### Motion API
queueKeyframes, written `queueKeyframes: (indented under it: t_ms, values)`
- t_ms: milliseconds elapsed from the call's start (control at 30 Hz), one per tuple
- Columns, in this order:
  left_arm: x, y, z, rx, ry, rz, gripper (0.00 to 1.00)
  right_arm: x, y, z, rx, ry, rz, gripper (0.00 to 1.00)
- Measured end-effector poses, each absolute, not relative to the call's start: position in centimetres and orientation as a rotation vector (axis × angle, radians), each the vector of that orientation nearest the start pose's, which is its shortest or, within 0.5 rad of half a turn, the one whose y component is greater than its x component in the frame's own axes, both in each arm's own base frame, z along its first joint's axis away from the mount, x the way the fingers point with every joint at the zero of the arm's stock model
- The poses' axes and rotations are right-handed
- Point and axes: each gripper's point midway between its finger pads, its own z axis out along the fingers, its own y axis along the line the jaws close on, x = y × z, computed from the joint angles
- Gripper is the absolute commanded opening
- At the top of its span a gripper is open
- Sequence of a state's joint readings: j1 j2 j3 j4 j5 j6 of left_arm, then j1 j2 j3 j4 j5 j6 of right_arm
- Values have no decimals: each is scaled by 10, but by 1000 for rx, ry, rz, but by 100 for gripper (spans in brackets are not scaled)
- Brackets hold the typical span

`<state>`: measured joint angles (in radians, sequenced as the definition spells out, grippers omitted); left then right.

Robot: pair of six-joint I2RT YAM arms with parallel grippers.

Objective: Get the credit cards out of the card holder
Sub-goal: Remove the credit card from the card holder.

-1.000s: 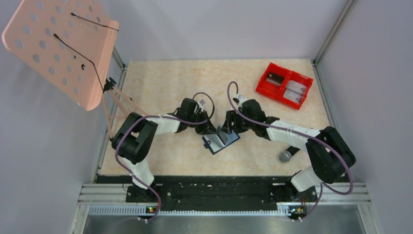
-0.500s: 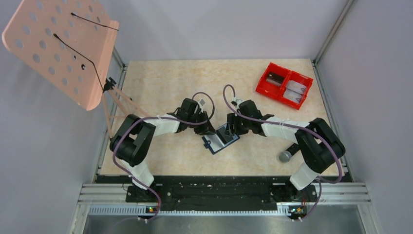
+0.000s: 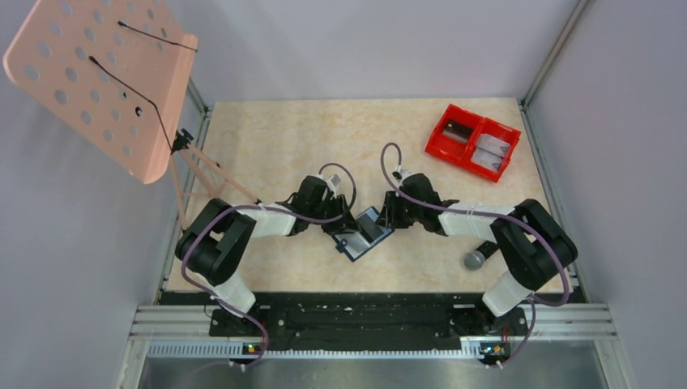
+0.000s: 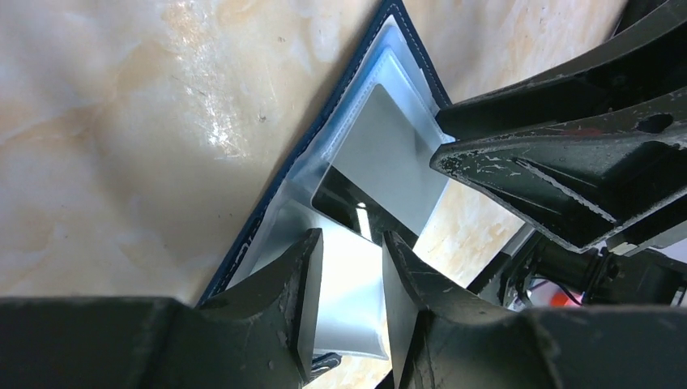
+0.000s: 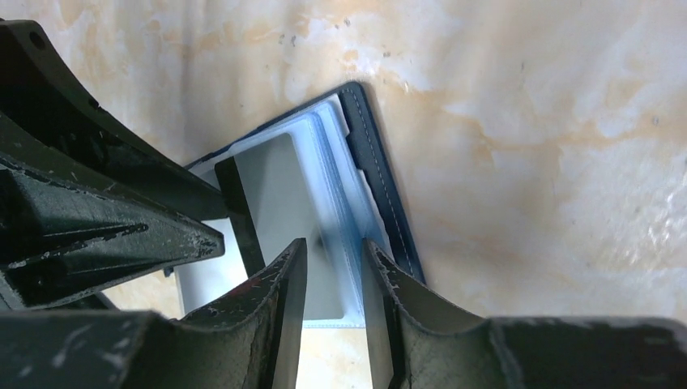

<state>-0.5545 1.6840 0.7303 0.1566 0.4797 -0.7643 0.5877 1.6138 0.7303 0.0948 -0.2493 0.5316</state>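
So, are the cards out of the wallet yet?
Not yet. Done: the card holder lies open on the table. In hand: the left gripper and the right gripper are both at it. Left to do: a dark card sits in its pocket and needs pulling out.
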Motion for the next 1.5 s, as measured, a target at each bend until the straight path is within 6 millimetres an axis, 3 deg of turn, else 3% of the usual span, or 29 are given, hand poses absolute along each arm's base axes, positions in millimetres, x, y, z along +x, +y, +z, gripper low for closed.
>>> queueKeyframes:
  t_ms: [200,600,800,967,1200,1500]
  values:
    - [255,-285,36,-27,2543,-1109,41,265,258,30,-103,2475,863,31]
    - [259,-291,37,-134,2485,-1134,35,265,260,30,-42,2448,912,30]
    - [260,-293,36,-170,2482,-1157,21,265,260,30,-35,2447,915,30]
    - [258,-292,35,-204,2492,-1162,0,265,260,30,-32,2444,916,31]
    - [260,-294,41,-230,2465,-1214,0,265,260,30,-22,2445,914,33]
    - [255,-275,37,-303,2464,-1232,0,266,259,31,-27,2453,902,35]
